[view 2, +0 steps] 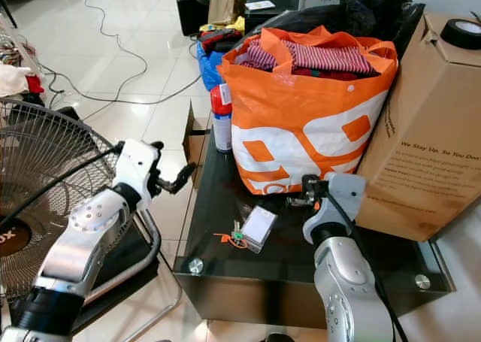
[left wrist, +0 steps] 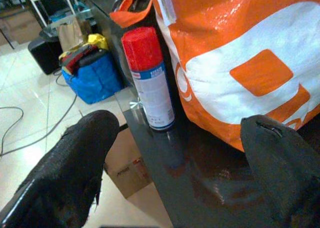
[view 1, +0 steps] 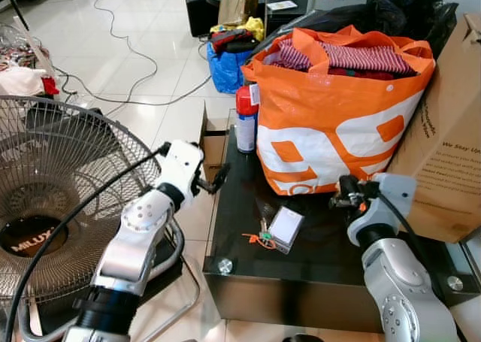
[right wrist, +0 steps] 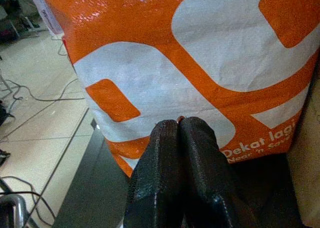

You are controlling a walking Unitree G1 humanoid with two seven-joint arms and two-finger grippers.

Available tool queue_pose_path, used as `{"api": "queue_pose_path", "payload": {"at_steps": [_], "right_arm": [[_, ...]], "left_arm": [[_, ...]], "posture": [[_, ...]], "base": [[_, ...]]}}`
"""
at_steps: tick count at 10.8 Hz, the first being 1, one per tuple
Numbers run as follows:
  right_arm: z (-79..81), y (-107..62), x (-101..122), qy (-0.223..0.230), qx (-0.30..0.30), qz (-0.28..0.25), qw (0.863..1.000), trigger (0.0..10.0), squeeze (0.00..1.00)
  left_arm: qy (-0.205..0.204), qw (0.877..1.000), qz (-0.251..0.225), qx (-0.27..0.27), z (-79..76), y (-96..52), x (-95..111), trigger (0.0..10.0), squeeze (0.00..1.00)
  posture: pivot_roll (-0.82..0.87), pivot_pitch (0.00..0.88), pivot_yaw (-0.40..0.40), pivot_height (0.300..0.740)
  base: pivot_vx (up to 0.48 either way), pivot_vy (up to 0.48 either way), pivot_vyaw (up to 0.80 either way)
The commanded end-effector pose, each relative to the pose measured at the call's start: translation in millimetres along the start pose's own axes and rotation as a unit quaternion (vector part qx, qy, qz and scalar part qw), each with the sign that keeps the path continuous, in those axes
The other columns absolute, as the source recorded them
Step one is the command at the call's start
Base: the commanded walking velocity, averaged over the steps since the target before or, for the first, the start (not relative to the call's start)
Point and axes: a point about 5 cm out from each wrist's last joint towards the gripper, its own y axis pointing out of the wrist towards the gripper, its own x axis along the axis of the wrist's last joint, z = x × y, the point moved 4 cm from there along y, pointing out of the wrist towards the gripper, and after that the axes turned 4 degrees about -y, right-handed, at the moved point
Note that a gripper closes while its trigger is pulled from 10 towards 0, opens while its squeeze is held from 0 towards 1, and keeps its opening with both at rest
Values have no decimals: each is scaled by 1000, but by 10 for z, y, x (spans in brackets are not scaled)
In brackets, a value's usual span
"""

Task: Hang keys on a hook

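The keys (view 1: 262,237) lie untouched on the black table (view 1: 248,263) beside a white tag (view 1: 285,228), so everything is left: the left gripper (view 1: 213,183) hovers wide open, the right gripper (view 1: 340,194) closed on a small orange thing.

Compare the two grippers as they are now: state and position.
The left gripper has its fingers spread wide; the right gripper has its fingers pressed together. The left gripper hangs off the left edge of the black table, near the spray can; the right gripper is over the table, close to the orange bag. The left one holds nothing, the right one a small orange thing, and the keys lie on the table between them.
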Motion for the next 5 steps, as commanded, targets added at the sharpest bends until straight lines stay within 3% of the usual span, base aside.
{"api": "queue_pose_path", "payload": {"at_steps": [1,3,5], "right_arm": [[-43,8,32,-7,-13,-2,1000,10000,0],[-79,-8,127,-12,-16,-13,1000,10000,0],[-129,-40,71,-15,-23,-1,1000,10000,0]], "left_arm": [[3,1000,-2,10,51,16,19,10000,0],[-9,1000,-6,5,-1,60,39,10000,0],[-17,1000,-3,11,-8,50,5,10000,0]], "posture": [[-174,0,101,740],[-198,0,132,740],[-189,0,115,740]], "base": [[0,0,0],[0,0,0],[-274,0,0]]}}
